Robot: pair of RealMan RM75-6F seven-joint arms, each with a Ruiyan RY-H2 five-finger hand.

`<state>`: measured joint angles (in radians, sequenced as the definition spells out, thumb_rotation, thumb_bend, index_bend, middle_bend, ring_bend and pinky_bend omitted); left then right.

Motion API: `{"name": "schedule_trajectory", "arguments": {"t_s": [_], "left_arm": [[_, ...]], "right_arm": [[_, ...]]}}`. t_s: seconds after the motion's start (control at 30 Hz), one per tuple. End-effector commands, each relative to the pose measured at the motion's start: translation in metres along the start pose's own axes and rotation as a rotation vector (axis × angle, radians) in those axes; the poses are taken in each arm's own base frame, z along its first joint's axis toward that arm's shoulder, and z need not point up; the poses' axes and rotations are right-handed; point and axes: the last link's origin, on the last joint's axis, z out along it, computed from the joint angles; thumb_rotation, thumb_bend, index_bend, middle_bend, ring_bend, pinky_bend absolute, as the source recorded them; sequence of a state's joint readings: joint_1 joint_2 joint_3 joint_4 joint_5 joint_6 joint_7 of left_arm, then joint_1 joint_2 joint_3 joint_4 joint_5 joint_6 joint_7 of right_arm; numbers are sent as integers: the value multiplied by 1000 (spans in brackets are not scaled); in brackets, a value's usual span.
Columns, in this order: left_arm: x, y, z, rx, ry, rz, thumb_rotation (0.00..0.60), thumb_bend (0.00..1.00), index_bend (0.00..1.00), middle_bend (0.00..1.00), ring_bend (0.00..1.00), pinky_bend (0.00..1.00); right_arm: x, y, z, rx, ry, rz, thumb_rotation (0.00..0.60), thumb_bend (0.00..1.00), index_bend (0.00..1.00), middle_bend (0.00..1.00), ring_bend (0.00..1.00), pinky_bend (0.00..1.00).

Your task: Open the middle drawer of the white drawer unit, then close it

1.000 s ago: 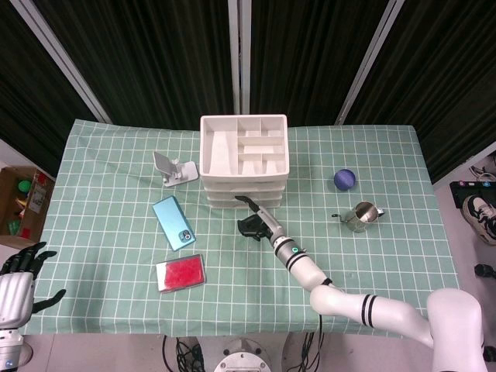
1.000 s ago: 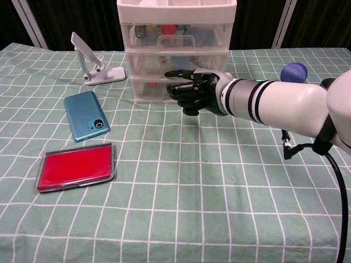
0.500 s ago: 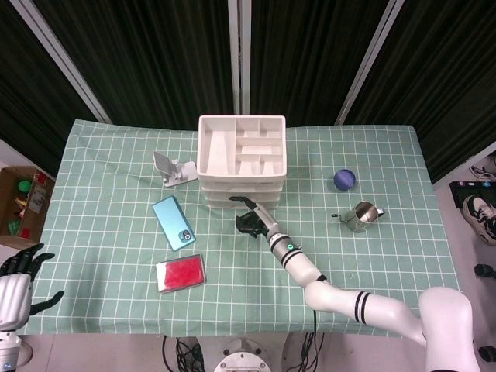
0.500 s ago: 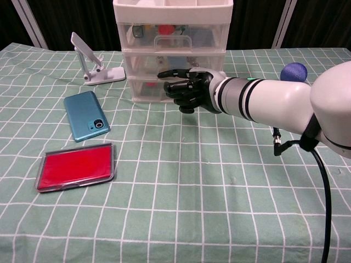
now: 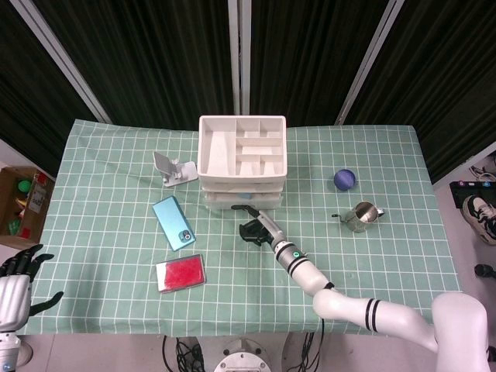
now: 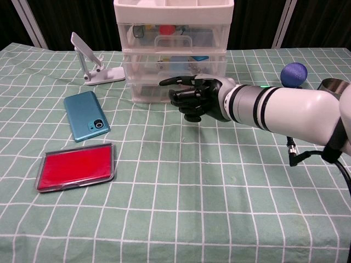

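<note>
Right robot hand (image 6: 193,98) sits mid-frame, fingers curled at the middle drawer (image 6: 174,67) front of the white drawer unit (image 5: 242,160) at upper centre; whether it grips the handle I cannot tell. Judging by the drawer's slight protrusion, opening is underway, needing a straight outward pull.

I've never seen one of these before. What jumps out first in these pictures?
A white arm ends in a black right hand, reaching at the front of a white drawer unit at the back middle of a green checked table. To its left lie a blue phone and a red case.
</note>
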<state>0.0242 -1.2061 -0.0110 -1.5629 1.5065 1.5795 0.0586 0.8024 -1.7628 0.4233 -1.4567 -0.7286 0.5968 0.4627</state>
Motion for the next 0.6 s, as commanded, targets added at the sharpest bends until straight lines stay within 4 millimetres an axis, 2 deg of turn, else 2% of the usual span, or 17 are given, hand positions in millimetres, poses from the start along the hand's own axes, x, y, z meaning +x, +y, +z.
{"name": "schedule_trajectory", "arguments": {"t_s": [0.03, 0.1, 0.17, 0.23, 0.3, 0.47, 0.6], "left_arm": [[0, 1, 1, -4, -1, 2, 600, 0, 288, 146, 154, 204], [1, 1, 1, -6, 2, 2, 600, 0, 288, 146, 154, 204], [1, 1, 1, -6, 5, 3, 600, 0, 288, 146, 154, 204], [2, 1, 1, -4, 7, 4, 600, 0, 288, 146, 153, 204], [2, 1, 1, -2, 8, 4, 600, 0, 288, 146, 153, 204], [3, 2, 2, -6, 11, 5, 600, 0, 288, 146, 154, 204], [3, 3, 3, -10, 11, 7, 600, 0, 288, 146, 153, 204]], "right_arm": [[2, 4, -9, -14, -20, -38, 600, 574, 163, 867, 878, 896], [4, 5, -16, -16, -43, -125, 600, 538, 35, 860, 861, 892], [6, 4, -24, -9, -55, -207, 600, 465, 0, 845, 848, 877], [10, 1, -35, 5, -62, -296, 600, 382, 0, 827, 835, 854], [14, -6, -47, 33, -57, -385, 600, 349, 0, 815, 827, 843], [24, -26, -73, 115, -5, -554, 600, 365, 7, 812, 825, 841], [33, -41, -85, 162, 54, -626, 600, 386, 76, 813, 825, 842]]}}
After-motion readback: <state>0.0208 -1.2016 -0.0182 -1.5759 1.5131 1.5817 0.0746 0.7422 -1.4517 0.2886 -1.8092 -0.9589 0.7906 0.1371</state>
